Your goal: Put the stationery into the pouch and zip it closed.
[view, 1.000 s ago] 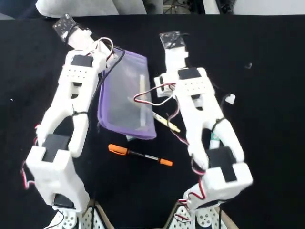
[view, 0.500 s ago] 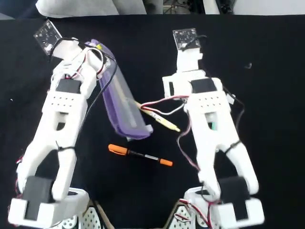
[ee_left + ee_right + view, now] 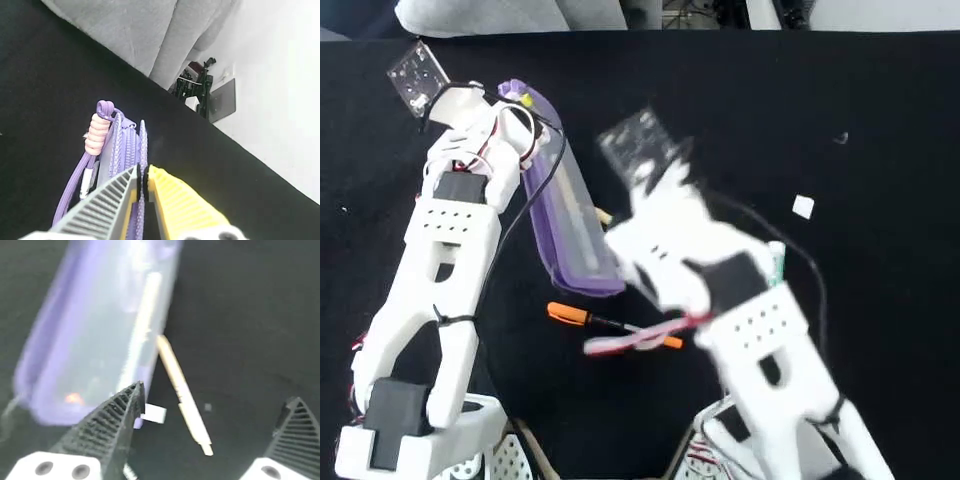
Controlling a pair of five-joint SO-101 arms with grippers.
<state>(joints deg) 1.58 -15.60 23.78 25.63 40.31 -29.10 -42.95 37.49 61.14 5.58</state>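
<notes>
Pouch (image 3: 565, 225) stands tilted up on its long edge on the black table (image 3: 880, 120) in the high view, its upper end pinched by the left hand (image 3: 520, 102). The orange marker (image 3: 570, 314) lies just beside its lower end, and the tip of a cream pen (image 3: 603, 215) pokes out between it and the blurred right arm (image 3: 740, 300). A green-and-white item (image 3: 777, 262) lies against that arm, and a small white piece (image 3: 803, 207) sits farther out. From the left wrist, the left hand (image 3: 142, 172) is pressed narrow on the pouch's (image 3: 127, 145) purple zip edge, with the zip cord and its pink coil (image 3: 97, 132) hanging free to one side. Whether the mouth is open I cannot tell, so I judge this grip should be firm, with the opening turned toward the other arm. From the right wrist, the right hand (image 3: 216, 395) is spread wide and holds nothing, hovering over the cream pen (image 3: 182, 395), which lies on the table just beside the pouch (image 3: 100, 340). A long pale stick (image 3: 145, 315) shows through the clear wall, already inside. The step looks to be bringing the right hand to the pouch's lower end. It would go best by coming in with one finger on each side of that end, minding that the nearer finger does not knock the pouch. The hand should then close firmly on it, since the pouch could swing or pivot.
</notes>
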